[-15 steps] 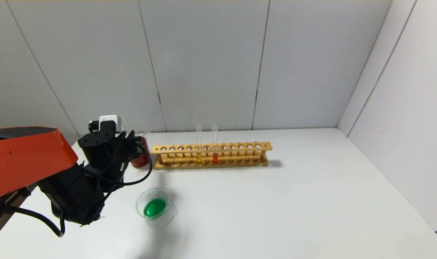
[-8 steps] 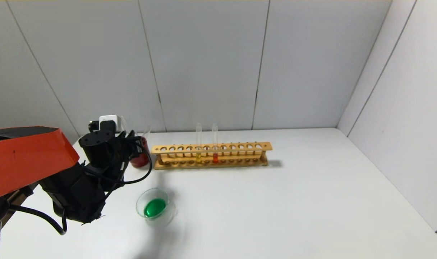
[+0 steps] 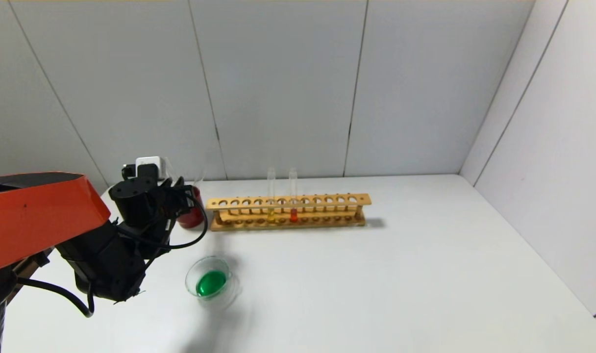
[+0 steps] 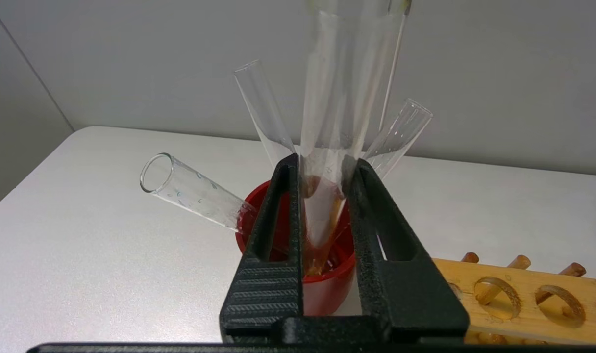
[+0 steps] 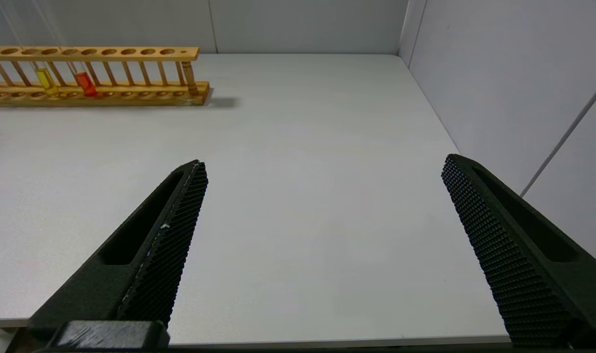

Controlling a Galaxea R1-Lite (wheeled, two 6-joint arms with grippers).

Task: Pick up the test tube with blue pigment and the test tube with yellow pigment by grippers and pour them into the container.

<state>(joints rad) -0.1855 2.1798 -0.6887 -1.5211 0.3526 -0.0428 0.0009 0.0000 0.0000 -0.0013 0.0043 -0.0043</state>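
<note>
My left gripper (image 4: 325,159) (image 3: 180,192) hangs over the dark red cup (image 4: 322,299) (image 3: 194,218) at the table's back left. It is shut on an empty clear test tube (image 4: 347,88) whose round end dips into the cup. Three more empty tubes lean in that cup; one (image 4: 190,189) carries blue-teal droplets. No tube with a column of blue pigment is in view. The test tube with yellow pigment (image 3: 271,198) (image 5: 44,78) stands in the wooden rack (image 3: 327,201). The glass container (image 3: 229,294) holds green liquid, in front of the cup. My right gripper (image 5: 325,162) is open over bare table.
A tube with red-orange liquid (image 3: 293,196) (image 5: 85,82) stands next to the yellow one in the rack (image 5: 131,51). Grey walls close the table at the back and on the right. A white camera sits on the left wrist.
The left arm has crept slightly to the right over the red cup. Rack, container and tubes have not moved.
</note>
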